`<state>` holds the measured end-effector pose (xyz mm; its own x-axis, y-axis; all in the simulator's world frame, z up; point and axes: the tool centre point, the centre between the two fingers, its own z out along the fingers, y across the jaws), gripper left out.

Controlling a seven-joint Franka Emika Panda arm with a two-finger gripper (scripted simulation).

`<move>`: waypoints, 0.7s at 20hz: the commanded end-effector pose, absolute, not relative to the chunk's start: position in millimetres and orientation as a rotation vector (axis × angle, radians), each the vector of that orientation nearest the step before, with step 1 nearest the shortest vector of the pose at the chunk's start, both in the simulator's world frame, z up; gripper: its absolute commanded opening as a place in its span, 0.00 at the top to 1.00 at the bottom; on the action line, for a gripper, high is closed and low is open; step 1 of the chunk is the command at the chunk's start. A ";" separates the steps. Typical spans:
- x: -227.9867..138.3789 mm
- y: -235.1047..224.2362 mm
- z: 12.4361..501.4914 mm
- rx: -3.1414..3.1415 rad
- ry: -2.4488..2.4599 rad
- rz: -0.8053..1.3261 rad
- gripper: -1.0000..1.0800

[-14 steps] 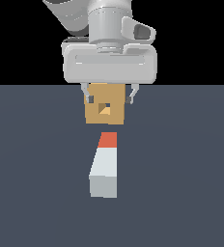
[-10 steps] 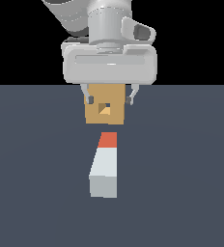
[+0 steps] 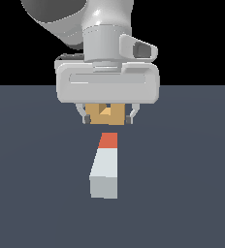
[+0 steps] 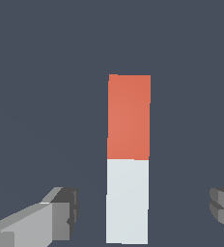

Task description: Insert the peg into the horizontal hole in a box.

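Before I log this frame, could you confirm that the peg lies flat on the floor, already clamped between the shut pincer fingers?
Not quite. The peg does lie flat on the floor, but it is not clamped. The wrist view shows the pincer open, its fingers standing apart on either side of the peg with clear gaps, touching nothing.

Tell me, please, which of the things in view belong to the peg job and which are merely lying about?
Part of the job:
- peg, lying flat on the floor, orange-red end toward the box
- box, mostly hidden behind the claw
- hole in the box's face
- claw, open, above the peg

Lying about:
- nothing else shows; only the dark floor
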<state>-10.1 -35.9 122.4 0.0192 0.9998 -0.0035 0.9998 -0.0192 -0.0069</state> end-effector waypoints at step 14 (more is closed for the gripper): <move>-15.4 -79.0 75.2 -2.262 -2.180 0.004 0.04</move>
